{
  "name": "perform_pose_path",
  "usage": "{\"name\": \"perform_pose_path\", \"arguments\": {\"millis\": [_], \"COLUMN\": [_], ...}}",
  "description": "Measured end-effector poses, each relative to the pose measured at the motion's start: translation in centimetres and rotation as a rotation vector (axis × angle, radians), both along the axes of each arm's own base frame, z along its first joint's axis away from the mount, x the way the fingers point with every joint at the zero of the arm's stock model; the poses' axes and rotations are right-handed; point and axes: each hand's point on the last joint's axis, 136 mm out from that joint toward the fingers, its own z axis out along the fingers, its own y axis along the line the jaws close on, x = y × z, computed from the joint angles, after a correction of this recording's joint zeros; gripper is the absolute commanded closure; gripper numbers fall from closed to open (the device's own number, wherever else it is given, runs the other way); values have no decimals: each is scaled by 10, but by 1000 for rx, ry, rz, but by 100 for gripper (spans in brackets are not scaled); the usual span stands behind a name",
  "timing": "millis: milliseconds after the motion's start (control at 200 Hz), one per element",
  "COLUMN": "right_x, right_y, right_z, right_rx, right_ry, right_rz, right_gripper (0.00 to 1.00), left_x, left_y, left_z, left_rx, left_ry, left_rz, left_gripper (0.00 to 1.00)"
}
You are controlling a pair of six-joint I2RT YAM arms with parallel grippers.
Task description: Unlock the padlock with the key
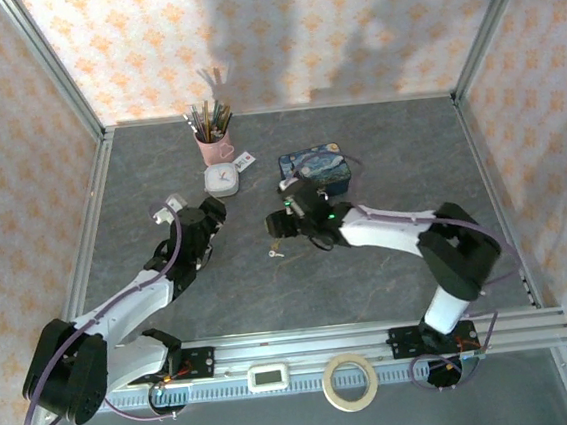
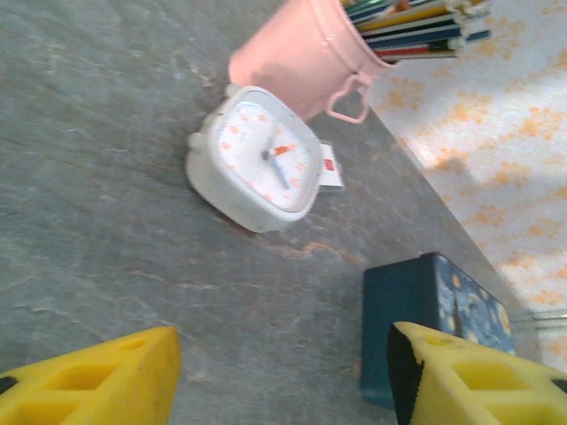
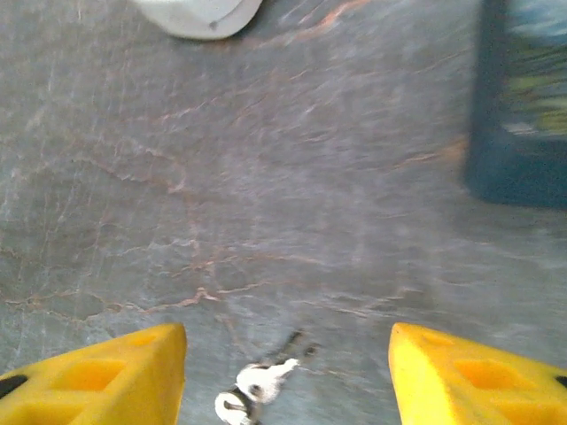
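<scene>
One key [image 3: 257, 390] bunch lies flat on the grey table [image 3: 133, 177] between the parted yellow fingers of the right gripper [image 3: 285, 335], touching neither. The fingers of the left gripper [image 2: 282, 332] also stand apart, holding nothing. The left wrist view adds one white clock [image 2: 257, 159], one pink cup [image 2: 297, 57] of pencils and one white tag [image 2: 329, 166], its print illegible, beside the one blue box [image 2: 416, 319]; the top view adds one tape roll [image 1: 349, 381] at the near rail.
</scene>
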Motion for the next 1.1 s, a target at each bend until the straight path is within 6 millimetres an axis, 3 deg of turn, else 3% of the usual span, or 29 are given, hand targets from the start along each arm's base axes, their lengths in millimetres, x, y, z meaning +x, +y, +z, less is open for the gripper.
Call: {"name": "perform_pose_path", "arguments": {"millis": [185,295,460,586,706,806,901,1101], "right_x": [-23,-35,-37,-36,-34,-32,-28,-24], "right_y": [28,30,25,24,19,15,18,4], "right_z": [-33,-53,-73,-72,-73,-73,-71,-62], "right_rx": [-121,-197,-287,-297,-311,-318,-297,-254], "right_ry": [86,125,138,130,121,110,80,28], "right_rz": [-32,-58,-119,-147,-177,-197,-199,-100], "right_gripper": [41,45,51,60,78,86,100,100], "left_x": [-2,-3,-5,-10,-12,-11,-11,-6], "left_y": [4,8,9,11,12,12,12,3], "left_z": [-5,-9,-14,-20,-19,-15,-13,-5], "left_rx": [1,-1,0,-2,-11,-20,-23,-59], "left_ry": [-10,-10,-5,1,-6,-20,-27,-61], "left_rz": [4,13,15,18,22,23,23,-17], "left_gripper": [34,34,33,33,33,33,33,33]}}
